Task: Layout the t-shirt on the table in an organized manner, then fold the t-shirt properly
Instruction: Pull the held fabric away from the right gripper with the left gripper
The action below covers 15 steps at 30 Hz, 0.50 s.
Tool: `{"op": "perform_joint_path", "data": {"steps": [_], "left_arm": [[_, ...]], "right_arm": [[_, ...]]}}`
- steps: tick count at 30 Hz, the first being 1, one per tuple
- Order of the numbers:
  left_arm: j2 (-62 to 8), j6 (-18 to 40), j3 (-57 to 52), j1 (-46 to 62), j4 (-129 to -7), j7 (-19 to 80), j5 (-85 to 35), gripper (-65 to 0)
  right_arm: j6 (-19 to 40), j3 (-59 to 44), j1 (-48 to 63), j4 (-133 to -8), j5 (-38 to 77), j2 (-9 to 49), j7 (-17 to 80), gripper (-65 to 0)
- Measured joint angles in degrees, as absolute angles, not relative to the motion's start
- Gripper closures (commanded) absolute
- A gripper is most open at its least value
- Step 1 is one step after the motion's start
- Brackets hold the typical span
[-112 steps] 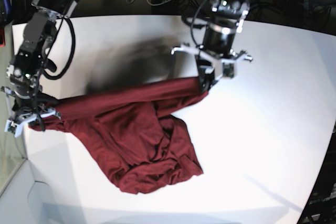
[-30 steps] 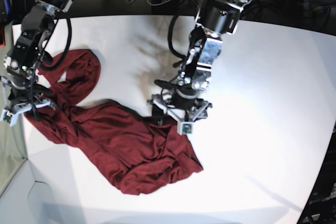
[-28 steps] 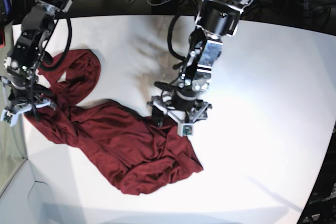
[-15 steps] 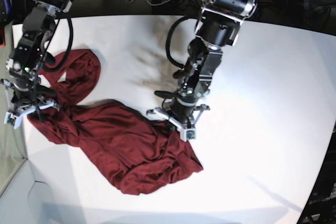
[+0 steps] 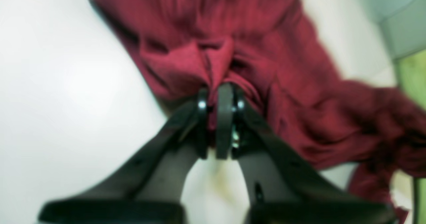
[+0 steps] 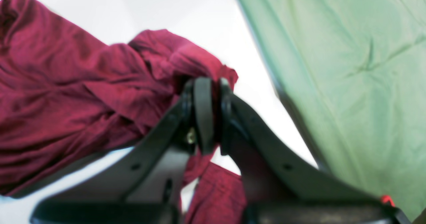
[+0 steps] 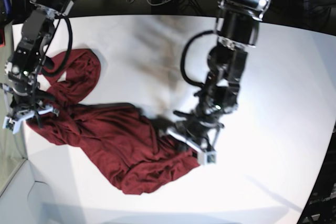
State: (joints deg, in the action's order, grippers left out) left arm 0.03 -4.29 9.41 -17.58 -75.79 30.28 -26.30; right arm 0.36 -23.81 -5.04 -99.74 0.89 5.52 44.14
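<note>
The t-shirt (image 7: 113, 145) lies crumpled on the near-left part of the table (image 7: 273, 103), not yet laid out, with 0 folds made; left gripper (image 5: 218, 94) and right gripper (image 6: 206, 84) each pinch its fabric.

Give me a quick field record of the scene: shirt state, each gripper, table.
t-shirt: crumpled, not yet laid flat, one part looped toward the table's far side
left gripper: shut on a fold at the shirt's edge
right gripper: shut on bunched fabric near the table's edge
table: white; shirt lies on the right arm's side
fold: not started
</note>
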Motion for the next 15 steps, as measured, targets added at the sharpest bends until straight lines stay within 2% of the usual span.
{"op": "perform_joint_path", "data": {"steps": [9,15], "left_arm": [[-7.07,-3.97,9.10,-27.51,-76.93,33.85,-33.78,-0.3],[-11.46,-3.57,1.02,-29.71,-75.37,34.92,-39.07,-0.3]], "right_arm": [[0.36,-22.63,-6.57,-99.77,1.10,5.72,44.23,0.0],[0.38,-22.74,-6.59,-100.55,0.86,6.85,44.56,0.0]]}}
